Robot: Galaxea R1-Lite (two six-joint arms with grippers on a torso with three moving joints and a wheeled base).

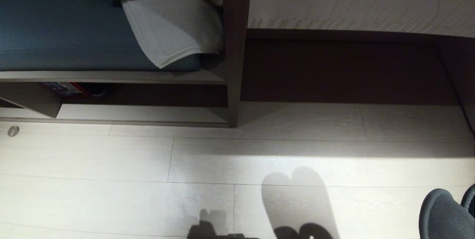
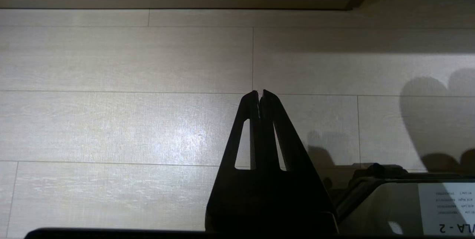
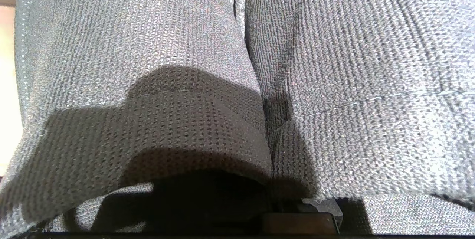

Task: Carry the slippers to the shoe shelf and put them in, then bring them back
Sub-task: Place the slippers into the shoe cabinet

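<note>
1. The slippers [image 3: 237, 64] filled the right wrist view, side by side and touching; in the head view their toes [image 1: 443, 215] showed at the lower right, above the floor [image 1: 111, 157].
2. The right gripper's fingers were clamped on the slippers.
3. The left gripper [image 2: 261, 93] hung over the floor, fingers pressed together, empty.
4. The shelf [image 1: 130, 114] stood ahead on the left.
</note>
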